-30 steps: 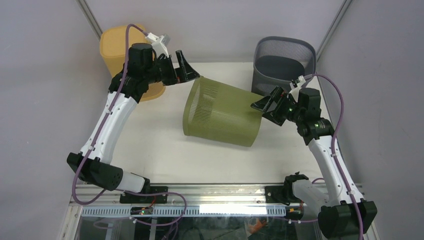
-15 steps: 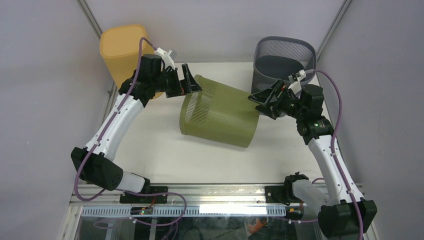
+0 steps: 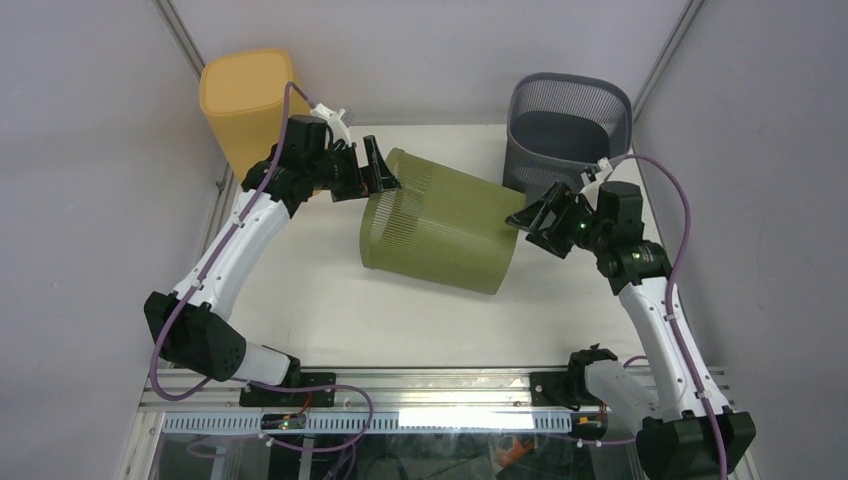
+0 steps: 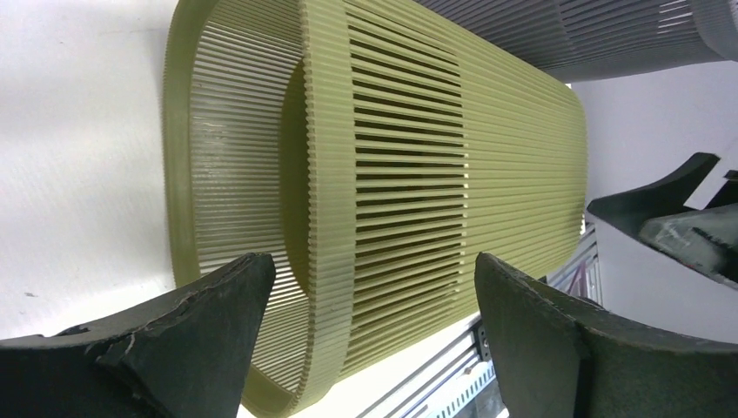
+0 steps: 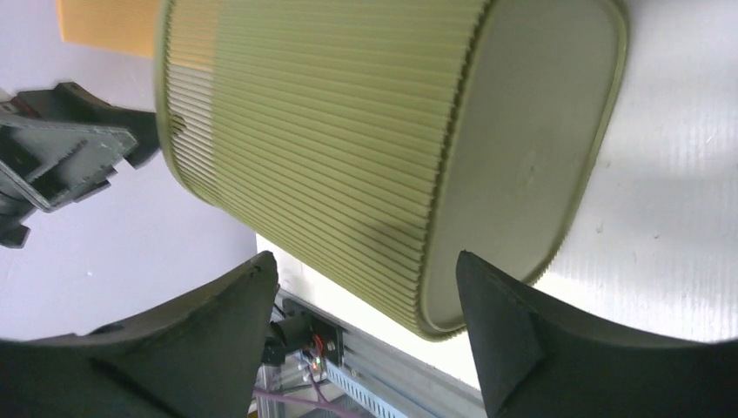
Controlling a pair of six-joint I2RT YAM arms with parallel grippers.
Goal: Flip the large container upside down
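Green bin (image 3: 440, 225): lies on its side mid-worktop (image 3: 330, 310), mouth toward left claw (image 3: 385, 176), base toward right claw (image 3: 520, 218), both spread wide, gripping nothing; flip judged half-done, next move likely lifting the base until the mouth sits flat.

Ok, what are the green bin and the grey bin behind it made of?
Green bin: likely moulded plastic, matte olive, with thin ribs, slots and a solid base. Grey bin: probably moulded plastic, dark grey; it has thin ribs and slots.
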